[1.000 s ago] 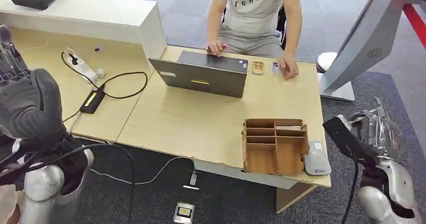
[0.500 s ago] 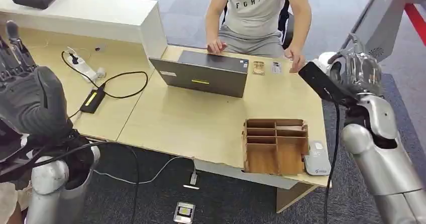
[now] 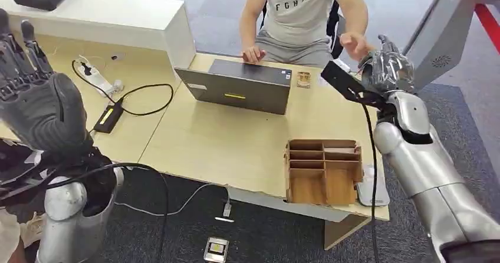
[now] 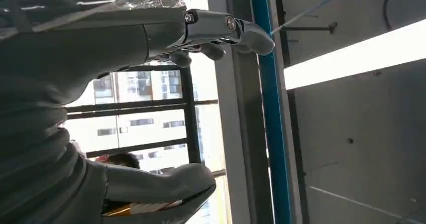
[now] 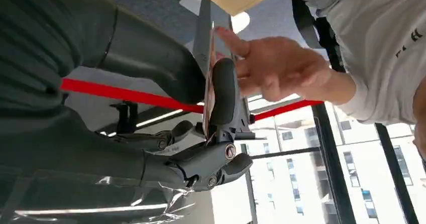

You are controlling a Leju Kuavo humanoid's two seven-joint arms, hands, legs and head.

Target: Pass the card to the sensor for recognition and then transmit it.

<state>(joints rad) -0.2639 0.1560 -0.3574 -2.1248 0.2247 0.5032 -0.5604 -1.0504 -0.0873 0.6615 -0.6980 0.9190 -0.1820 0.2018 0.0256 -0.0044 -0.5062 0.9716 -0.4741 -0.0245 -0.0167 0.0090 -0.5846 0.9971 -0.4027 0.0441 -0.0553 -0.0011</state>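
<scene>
Since a second earlier, our right hand [image 3: 386, 68] had climbed from low beside the desk's near right corner to the far right, close to the person's hand [image 3: 355, 41], which had lifted off the desk [image 3: 236, 145] to meet it. We held the card [image 5: 208, 91] pinched edge-on between thumb and a finger, as the right wrist view showed; the person's fingertips [image 5: 232, 40] were right at the card's far edge, though we could not tell whether they were touching it. Our left hand [image 3: 41, 104] was raised at the left, fingers spread and holding nothing.

We judged the handover to be the risky step. If we let go before the person had a firm grip, the card could drop onto the desk or the floor beyond it. With so thin a pinch, a tug at an angle could twist the card out of our fingers. The white reader [image 3: 371, 186] sat at the near right corner beside the wooden organiser [image 3: 321, 168], well apart from the card, so whether scanning was done we could not tell
</scene>
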